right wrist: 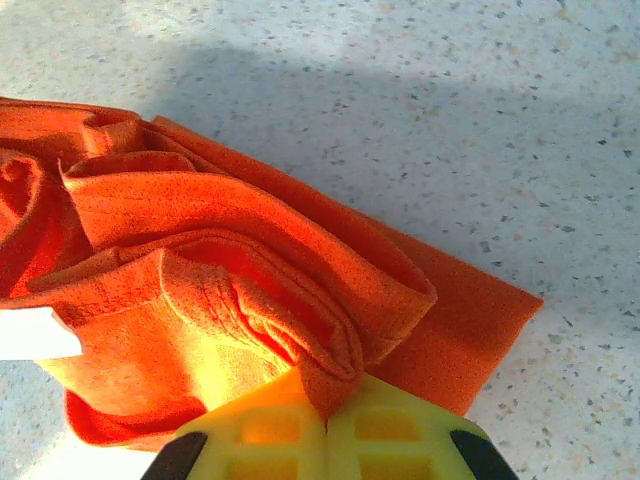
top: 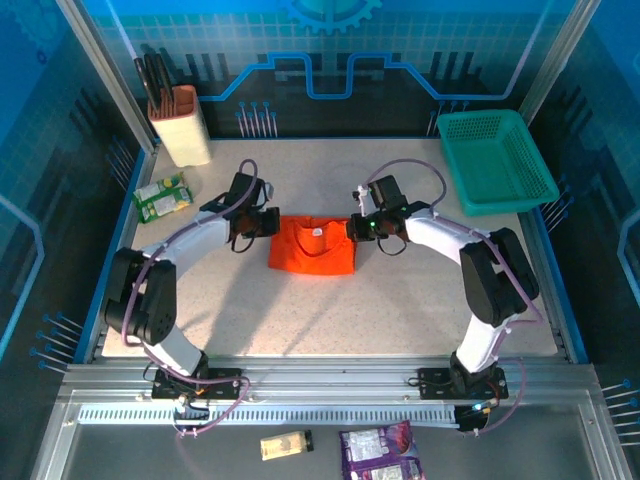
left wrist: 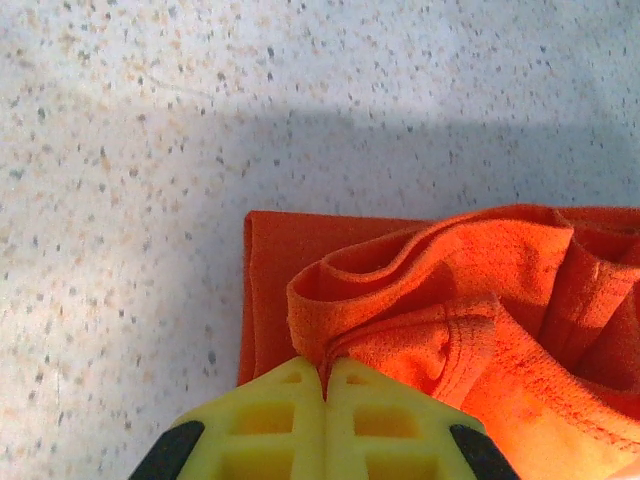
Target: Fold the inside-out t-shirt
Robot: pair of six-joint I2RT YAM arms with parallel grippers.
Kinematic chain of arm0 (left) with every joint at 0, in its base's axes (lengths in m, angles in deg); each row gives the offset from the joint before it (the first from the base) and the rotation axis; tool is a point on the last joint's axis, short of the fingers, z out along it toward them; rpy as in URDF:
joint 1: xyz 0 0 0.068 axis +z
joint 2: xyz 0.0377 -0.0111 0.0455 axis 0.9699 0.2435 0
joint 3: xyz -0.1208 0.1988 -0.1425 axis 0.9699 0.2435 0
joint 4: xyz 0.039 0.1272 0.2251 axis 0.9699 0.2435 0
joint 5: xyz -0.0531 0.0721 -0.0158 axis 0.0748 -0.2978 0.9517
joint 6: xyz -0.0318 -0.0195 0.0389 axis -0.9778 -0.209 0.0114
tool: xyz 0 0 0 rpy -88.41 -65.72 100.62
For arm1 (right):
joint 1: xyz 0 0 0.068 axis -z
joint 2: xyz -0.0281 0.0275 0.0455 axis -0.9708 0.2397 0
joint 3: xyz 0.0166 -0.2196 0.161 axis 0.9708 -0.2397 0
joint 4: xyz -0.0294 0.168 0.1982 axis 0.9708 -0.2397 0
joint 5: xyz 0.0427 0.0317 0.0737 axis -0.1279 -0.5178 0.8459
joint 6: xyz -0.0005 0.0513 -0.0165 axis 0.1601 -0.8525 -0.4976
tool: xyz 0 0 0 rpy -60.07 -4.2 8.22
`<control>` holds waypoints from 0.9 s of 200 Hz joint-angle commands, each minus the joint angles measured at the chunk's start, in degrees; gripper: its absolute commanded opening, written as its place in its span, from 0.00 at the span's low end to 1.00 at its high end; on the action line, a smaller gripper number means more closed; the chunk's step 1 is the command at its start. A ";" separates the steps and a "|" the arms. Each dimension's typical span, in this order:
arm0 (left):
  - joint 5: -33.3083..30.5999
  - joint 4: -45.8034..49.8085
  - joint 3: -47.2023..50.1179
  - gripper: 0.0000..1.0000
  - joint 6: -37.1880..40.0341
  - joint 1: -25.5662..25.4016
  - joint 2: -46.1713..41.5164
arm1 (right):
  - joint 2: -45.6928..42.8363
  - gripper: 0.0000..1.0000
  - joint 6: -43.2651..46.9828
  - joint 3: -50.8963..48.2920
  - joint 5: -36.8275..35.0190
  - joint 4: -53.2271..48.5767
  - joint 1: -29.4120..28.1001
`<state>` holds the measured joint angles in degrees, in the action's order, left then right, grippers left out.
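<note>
Both my arms reach out from the near edge, elbows bowed outward, wrists turned in toward each other and held low over the tabletop (top: 400, 300). The orange t-shirt (top: 313, 246) lies folded at mid-tabletop between them. My left fingers (top: 274, 224) are pressed together on a raised fold at its left edge. My right fingers (top: 353, 228) are likewise clamped on a fold at its right edge.
</note>
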<state>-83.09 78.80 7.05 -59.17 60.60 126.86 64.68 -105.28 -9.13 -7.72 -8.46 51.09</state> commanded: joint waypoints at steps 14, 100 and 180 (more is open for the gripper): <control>6.05 -1.61 -6.88 0.00 3.57 1.68 7.10 | 2.88 0.00 -2.08 1.74 -1.54 -2.38 1.77; 16.60 3.40 -20.51 0.00 7.45 1.68 25.47 | 2.06 0.00 -4.38 -5.62 -5.57 -1.30 2.72; 18.02 -0.77 -13.69 0.00 4.92 1.47 12.10 | -7.58 0.00 -3.75 -4.80 -3.06 -6.78 1.66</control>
<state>-68.49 80.31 -8.01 -53.25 61.86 146.40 62.67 -109.06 -14.75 -11.44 -11.45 52.95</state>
